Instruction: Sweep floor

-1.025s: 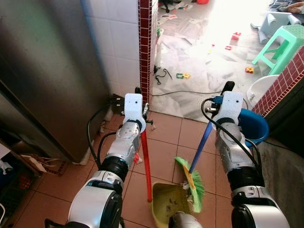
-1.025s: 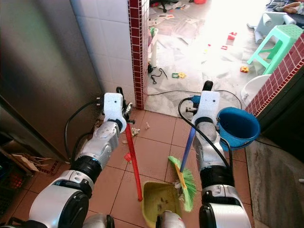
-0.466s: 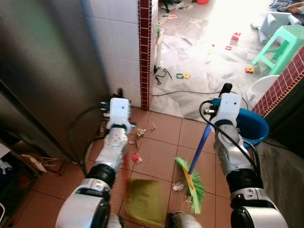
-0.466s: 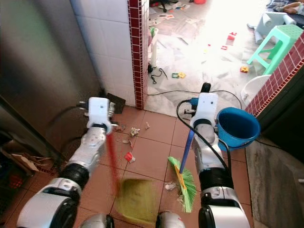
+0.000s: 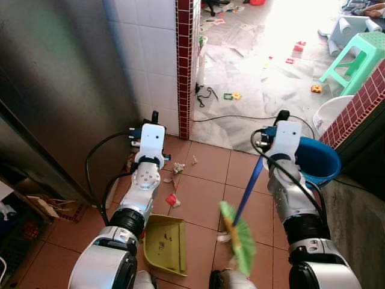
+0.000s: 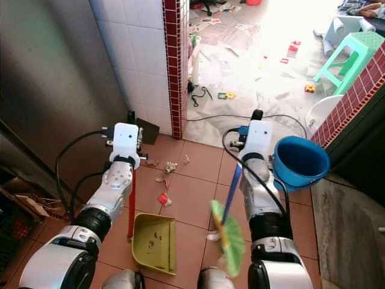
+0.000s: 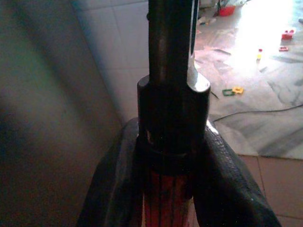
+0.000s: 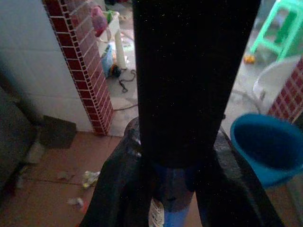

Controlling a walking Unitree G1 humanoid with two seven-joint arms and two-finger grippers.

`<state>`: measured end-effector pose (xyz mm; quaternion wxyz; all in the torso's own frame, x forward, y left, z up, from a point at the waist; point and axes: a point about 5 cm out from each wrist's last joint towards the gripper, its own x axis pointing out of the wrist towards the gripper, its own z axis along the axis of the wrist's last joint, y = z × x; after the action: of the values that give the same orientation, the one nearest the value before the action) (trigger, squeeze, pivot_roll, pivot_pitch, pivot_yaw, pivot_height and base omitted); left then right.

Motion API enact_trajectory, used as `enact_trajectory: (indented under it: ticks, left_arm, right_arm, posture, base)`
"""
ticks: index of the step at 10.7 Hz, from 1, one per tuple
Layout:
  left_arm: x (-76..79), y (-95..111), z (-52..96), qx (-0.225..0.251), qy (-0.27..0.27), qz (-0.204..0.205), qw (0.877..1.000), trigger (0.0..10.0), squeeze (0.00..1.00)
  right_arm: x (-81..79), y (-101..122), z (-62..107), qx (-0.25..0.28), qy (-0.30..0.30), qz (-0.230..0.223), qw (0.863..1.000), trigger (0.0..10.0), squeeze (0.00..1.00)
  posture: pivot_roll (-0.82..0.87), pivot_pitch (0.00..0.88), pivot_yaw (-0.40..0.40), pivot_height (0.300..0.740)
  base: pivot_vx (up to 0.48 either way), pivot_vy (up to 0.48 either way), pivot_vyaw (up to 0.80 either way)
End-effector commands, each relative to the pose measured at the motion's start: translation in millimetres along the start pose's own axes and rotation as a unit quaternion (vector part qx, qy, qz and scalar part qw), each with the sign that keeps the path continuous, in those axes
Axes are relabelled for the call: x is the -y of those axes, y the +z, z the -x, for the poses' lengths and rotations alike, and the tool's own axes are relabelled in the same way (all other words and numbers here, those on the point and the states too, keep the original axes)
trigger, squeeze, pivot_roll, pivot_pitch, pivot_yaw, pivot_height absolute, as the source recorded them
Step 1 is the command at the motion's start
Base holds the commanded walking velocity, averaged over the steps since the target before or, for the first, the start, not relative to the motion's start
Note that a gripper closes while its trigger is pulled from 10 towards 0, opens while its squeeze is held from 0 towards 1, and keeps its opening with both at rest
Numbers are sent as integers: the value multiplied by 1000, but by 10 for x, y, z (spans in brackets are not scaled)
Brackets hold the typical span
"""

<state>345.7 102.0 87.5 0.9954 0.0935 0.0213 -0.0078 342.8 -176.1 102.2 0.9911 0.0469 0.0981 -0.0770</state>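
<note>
Left tool (image 7: 168, 189) is pinching the red dustpan handle (image 6: 130, 208) and right tool (image 8: 170, 198) the blue broom handle (image 5: 248, 189), yet scraps (image 5: 172, 200) at twelve o'clock of the part-filled yellow dustpan (image 5: 163, 245) are lying unswept, so I'm judging much remains.

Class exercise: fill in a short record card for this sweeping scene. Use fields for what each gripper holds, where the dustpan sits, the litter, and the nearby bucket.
left gripper: left gripper jaws shut on the red dustpan handle
right gripper: right gripper jaws shut on the blue broom handle
dustpan: yellow-green dustpan on the terracotta tiles, bits of dirt inside
broom head: green bristles, blurred, right of the dustpan
litter: paper scraps and a red scrap ahead of the dustpan
bucket: blue bucket by the robot's right
</note>
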Motion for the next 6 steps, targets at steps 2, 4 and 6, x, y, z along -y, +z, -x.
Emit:
enact_trajectory:
  ticks: [2, 4, 6]
  left_arm:
    - [37, -23, 19, 4, -9, -11, 1000, 10000, 0]
    - [55, -30, 23, 2, -14, -6, 1000, 10000, 0]
    - [59, -33, 24, 3, -16, -1, 1000, 10000, 0]
  right_arm:
    - [-139, 91, -18, -19, 23, -89, 996, 10000, 0]
    - [-239, 258, -30, -1, 37, -166, 985, 10000, 0]
    - [-279, 347, -35, -12, 40, -232, 972, 10000, 0]
  posture:
    - [-99, 40, 16, 740]
    - [-101, 43, 16, 740]
    - [-101, 43, 16, 740]
  base:
    - [0, 0, 0]
    - [0, 0, 0]
    - [0, 0, 0]
